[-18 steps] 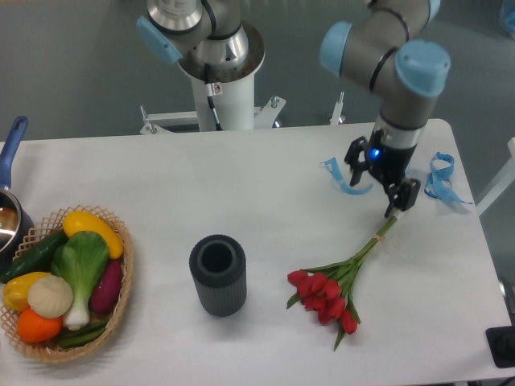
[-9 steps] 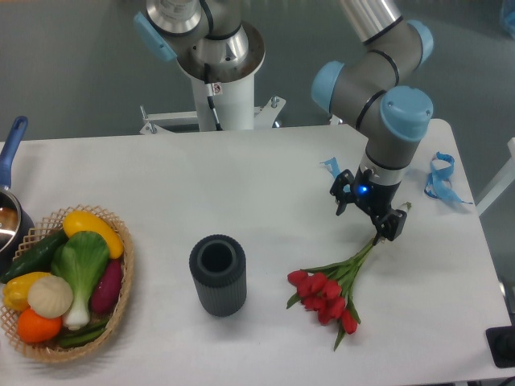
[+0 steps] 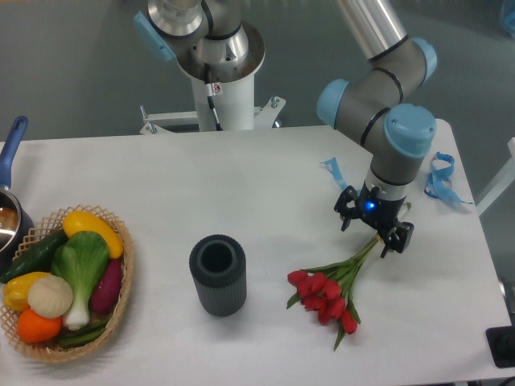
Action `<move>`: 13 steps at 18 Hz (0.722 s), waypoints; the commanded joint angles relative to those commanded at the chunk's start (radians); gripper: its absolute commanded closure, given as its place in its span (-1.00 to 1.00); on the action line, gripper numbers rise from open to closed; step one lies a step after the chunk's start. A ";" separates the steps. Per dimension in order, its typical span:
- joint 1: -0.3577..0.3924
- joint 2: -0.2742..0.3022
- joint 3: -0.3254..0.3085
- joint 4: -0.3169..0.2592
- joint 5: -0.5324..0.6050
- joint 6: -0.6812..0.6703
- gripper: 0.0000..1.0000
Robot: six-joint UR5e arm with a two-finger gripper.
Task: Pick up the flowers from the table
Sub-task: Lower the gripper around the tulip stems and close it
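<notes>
Scene on the white table point(image 3: 265, 185), read from left to right, with places given relative to the dark ribbed cylinder point(image 3: 217, 274) standing open-topped near the table's front middle. Far to its left, at the table's edge, a wicker basket point(image 3: 121, 277) holds coloured vegetables, and behind that a pot with a blue handle point(image 3: 11, 143) is partly cut off by the frame. Just right of the cylinder lie the flowers point(image 3: 330, 294), flat on the tabletop: the red buds are clustered nearest the cylinder, and the bound green stems run up and to the right, away from it, toward the rear right. The long axis is thus diagonal, buds low-left and stem end high-right. The gripper point(image 3: 375, 231) hangs over that upper stem stretch, well right of the cylinder and slightly behind it; its two dark fingers stand apart, one to either side of the stems, and appear not closed on anything. Whether the fingertips touch the table cannot be told. The stems seem to pass roughly between the fingers, so a grasp would likely call for closing across the stem axis. Farther right, one blue ribbon scrap lies near the table's rear right corner; another lies behind the gripper's fingers.
</notes>
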 joint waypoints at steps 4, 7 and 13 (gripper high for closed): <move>0.000 -0.015 -0.003 0.000 0.000 0.008 -1.00; -0.002 -0.026 -0.012 0.002 0.000 0.011 -1.00; -0.011 -0.028 -0.029 0.003 0.003 0.012 -0.99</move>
